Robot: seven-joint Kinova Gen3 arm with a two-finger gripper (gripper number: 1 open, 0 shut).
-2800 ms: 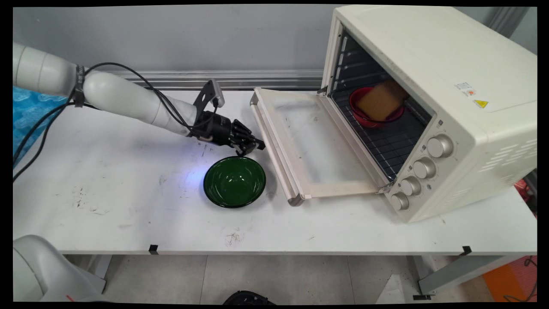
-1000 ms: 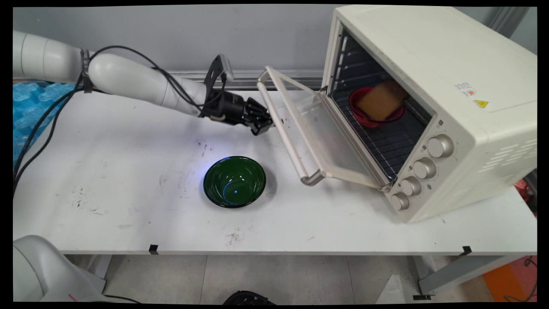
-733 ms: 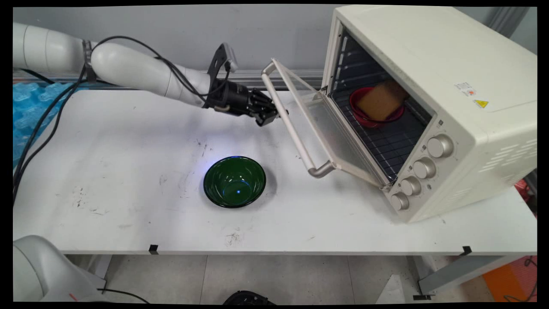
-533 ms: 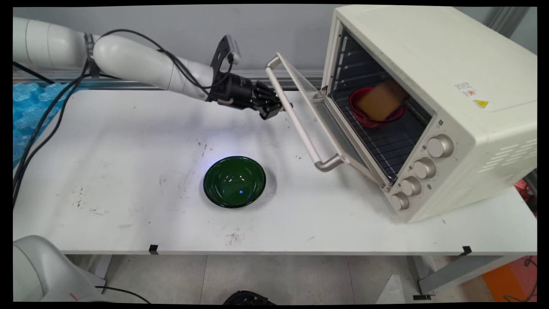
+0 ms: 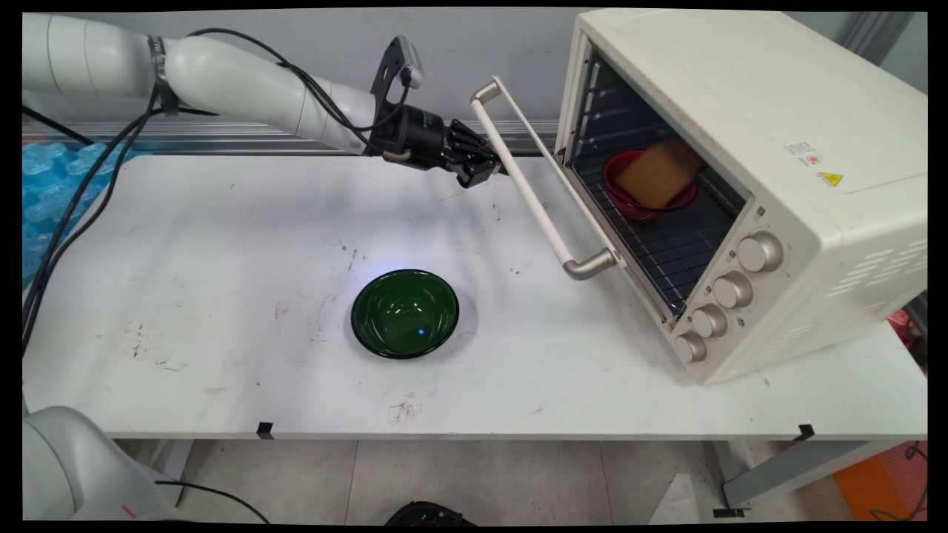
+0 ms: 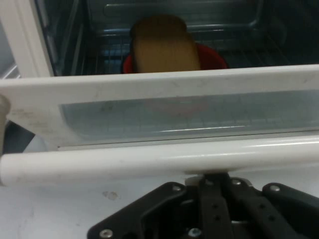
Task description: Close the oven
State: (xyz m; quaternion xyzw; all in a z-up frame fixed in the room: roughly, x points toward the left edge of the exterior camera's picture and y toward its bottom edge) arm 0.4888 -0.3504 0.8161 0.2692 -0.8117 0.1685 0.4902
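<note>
Pressing its fingers together, the gripper (image 5: 490,169) bears under the handle bar (image 5: 527,194) of the half-raised oven door (image 6: 164,107), pinching nothing, so a slip could drop the door toward the table (image 5: 222,244); 1 toast-filled red bowl (image 5: 650,194) sits on the rack.

A cream, box-shaped metal toaster oven (image 5: 740,148) stands at the right of a white table (image 5: 222,333). Left of the oven, well apart, sits a round dark-green glass bowl (image 5: 405,313). Inside the oven, a brown bread slice (image 5: 659,174) rests in a red bowl (image 5: 618,196).
</note>
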